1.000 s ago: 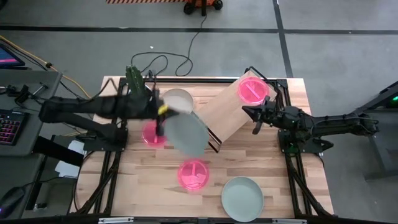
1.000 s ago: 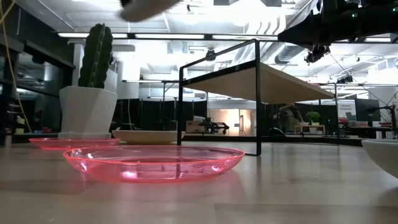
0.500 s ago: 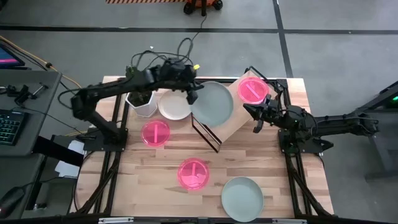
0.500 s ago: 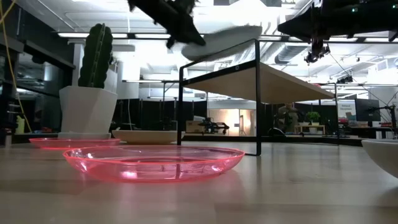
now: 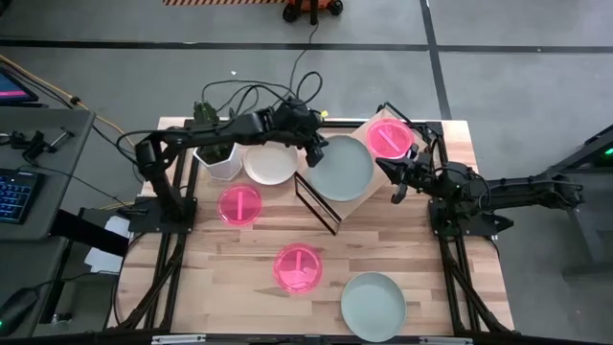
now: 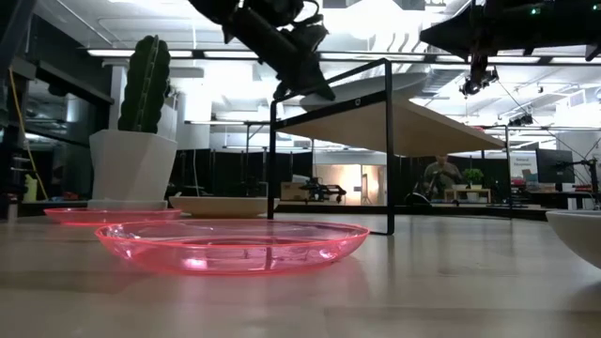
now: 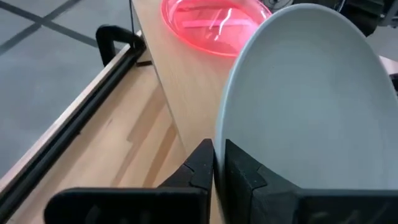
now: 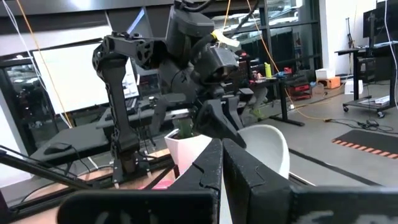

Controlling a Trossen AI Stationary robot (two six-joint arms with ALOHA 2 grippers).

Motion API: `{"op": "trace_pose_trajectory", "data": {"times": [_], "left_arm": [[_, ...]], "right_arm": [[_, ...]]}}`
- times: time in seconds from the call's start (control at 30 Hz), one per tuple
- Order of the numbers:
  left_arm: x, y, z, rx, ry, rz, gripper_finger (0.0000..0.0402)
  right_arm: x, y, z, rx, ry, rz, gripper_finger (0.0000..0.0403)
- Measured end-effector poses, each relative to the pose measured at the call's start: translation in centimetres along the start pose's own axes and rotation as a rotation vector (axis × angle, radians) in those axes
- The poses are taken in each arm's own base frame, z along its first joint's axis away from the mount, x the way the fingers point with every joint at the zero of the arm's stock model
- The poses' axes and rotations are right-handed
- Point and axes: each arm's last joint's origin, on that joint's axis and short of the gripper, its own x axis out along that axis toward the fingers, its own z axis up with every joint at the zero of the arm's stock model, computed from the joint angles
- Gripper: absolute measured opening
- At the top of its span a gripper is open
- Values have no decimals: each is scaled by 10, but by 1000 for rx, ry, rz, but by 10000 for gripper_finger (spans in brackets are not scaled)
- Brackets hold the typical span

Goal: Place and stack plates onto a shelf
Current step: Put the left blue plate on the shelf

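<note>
Across table [image 5: 220, 278], high view, logged largest first. Found shelf [image 5: 350, 203] at 1 o'clock from table centre, skewed to the table edges.

Noted grey-green plate [image 5: 345, 168] over the shelf's middle, its rim clamped at 9 o'clock between the closed fingers of left gripper [image 5: 314, 153]. Cannot tell whether seated flat on the board or held just clear. Noted pink plate [image 5: 390, 137] lying at the shelf's 1 o'clock end, just beside the held one. Found right gripper [image 5: 396, 177] at the shelf's 3 o'clock side, fingers together, holding nothing, waiting.

Hazards, as judged:
- Tipping off the shelf's 9 o'clock edge, through release with too much overhang on that side.
- Rim riding up on the pink plate, through setting down too far toward 1 o'clock.
- Shifting of the shelf on its thin frame, through a sideways drag by the arm on withdrawal.

Counted:
- Shelf: one.
- Plates: six. Pink, three: one shelved, second pink [image 5: 239, 205] at 9 o'clock, third pink [image 5: 298, 268] at 6 o'clock. Grey-green, two: one held, spare grey-green [image 5: 374, 304] at 5 o'clock. Cream plate [image 5: 270, 163], one, at 11 o'clock.
- Cactus pot [image 5: 218, 155]: one, at 10 o'clock.
- Arms: two.
</note>
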Motion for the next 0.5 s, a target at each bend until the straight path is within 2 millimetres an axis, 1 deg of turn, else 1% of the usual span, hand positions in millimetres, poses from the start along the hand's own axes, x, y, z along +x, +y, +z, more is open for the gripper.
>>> {"op": "trace_pose_trajectory", "data": {"times": [0.13,0.3,0.5], "left_arm": [[2,-3,1,12,-17,-33,29],[2,-10,1,97,-25,-47,41],[2,-10,1,119,-27,-47,64]], "right_arm": [[0,0,0,0,0,0,0],[0,-1,0,0,-3,-24,0],[1,-1,-1,-1,0,-32,0]]}}
